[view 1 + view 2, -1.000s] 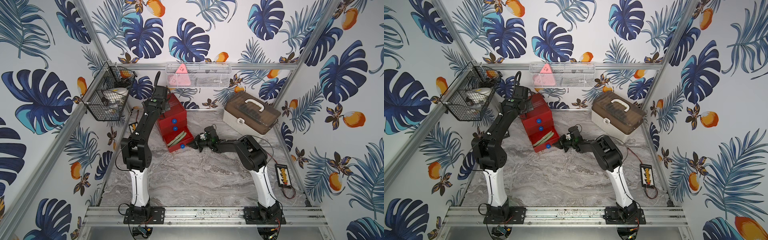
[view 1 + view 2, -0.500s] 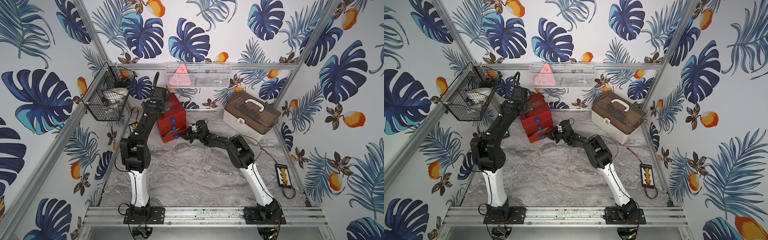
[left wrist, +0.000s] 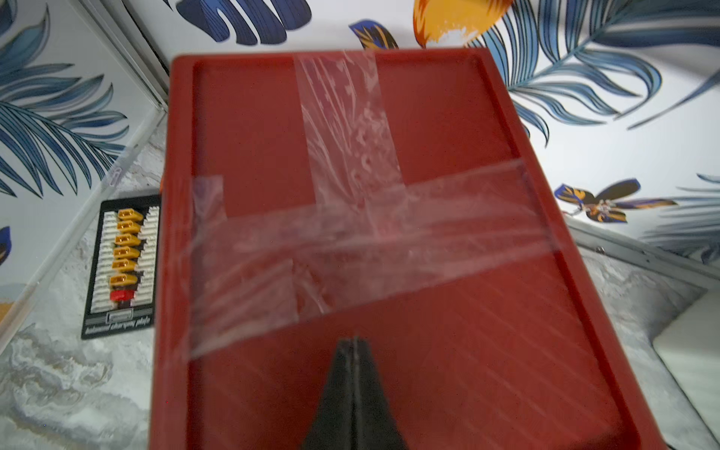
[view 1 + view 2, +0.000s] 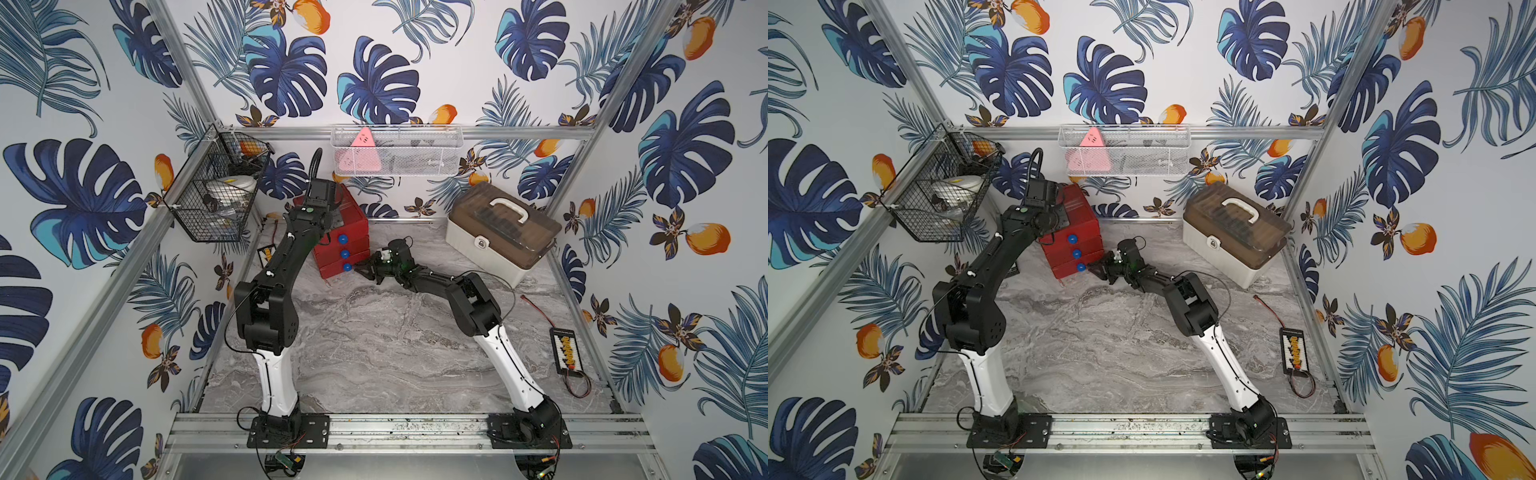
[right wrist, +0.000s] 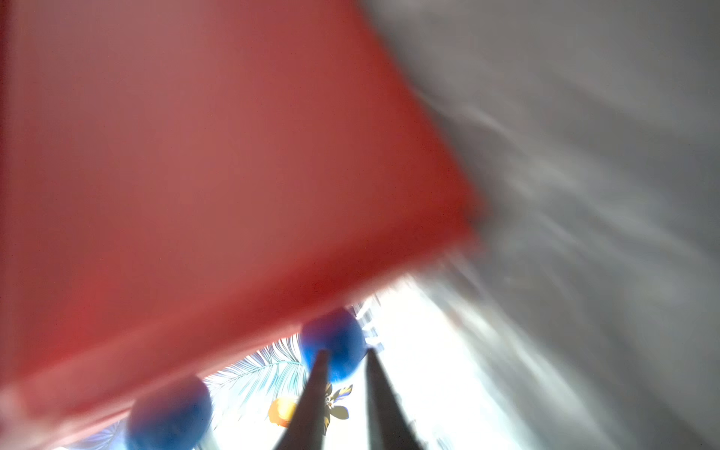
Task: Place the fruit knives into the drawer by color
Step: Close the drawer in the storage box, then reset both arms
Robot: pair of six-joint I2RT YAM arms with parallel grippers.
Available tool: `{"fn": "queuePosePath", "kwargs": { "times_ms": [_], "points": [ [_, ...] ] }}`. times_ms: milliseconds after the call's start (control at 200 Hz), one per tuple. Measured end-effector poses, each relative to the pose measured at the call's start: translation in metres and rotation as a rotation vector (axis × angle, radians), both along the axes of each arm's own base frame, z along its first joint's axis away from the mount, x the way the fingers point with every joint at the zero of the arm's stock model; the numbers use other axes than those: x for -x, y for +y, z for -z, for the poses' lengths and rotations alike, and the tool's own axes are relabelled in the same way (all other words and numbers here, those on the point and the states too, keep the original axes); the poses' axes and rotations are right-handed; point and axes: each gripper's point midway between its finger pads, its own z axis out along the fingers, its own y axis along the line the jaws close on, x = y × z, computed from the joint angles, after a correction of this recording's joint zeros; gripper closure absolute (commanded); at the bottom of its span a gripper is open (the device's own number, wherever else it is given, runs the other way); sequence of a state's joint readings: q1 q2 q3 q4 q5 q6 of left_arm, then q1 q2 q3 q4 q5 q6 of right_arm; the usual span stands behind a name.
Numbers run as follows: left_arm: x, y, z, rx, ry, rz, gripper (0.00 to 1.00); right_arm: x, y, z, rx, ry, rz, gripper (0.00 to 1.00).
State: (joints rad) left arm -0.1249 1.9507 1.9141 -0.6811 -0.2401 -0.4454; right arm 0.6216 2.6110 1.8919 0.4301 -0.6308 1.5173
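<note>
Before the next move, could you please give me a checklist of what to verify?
1. The drawer, all three fronts closed: ok.
2. The left claw shut above the drawer's top: ok.
3. The right claw open at the lowest knob: ok; touching it, cannot tell.
4. The fruit knives sorted by colour: cannot tell, none in view.
5. The beige case clear of the right claw: ok.

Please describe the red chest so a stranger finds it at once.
Start at the back left corner of the marble table, near the black wire basket. The chest stands there; unlike the beige case, it is red with three blue knobs.
</note>
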Motion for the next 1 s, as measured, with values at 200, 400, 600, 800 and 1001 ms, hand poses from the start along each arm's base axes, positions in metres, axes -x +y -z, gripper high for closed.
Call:
{"fn": "queuePosePath", "kwargs": {
  "times_ms": [200, 400, 600, 800, 1001],
  "points": [
    [0.049, -0.038, -0.017, 0.003, 0.086, 0.115, 0.01, 0.041, -0.023, -0.047, -0.01, -0.021, -0.05, 0.0],
    [0.108, -0.067, -0.05, -0.065, 0.059, 0.227, 0.01, 0.082, -0.058, -0.171, -0.04, -0.268, -0.15, 0.0],
    [0.173, -0.039, -0.047, -0.183, -0.029, 0.214, 0.01, 0.1, -0.153, -0.244, 0.221, -0.522, -0.067, 0.0],
    [0.195, -0.01, 0.024, -0.281, -0.123, 0.2, 0.01, 0.113, -0.282, -0.206, 0.779, -0.664, 0.079, 0.0],
    [0.179, 0.015, 0.099, -0.322, -0.119, 0.153, 0.01, 0.113, -0.383, -0.132, 1.226, -0.557, 0.12, 0.0]
  ]
}}
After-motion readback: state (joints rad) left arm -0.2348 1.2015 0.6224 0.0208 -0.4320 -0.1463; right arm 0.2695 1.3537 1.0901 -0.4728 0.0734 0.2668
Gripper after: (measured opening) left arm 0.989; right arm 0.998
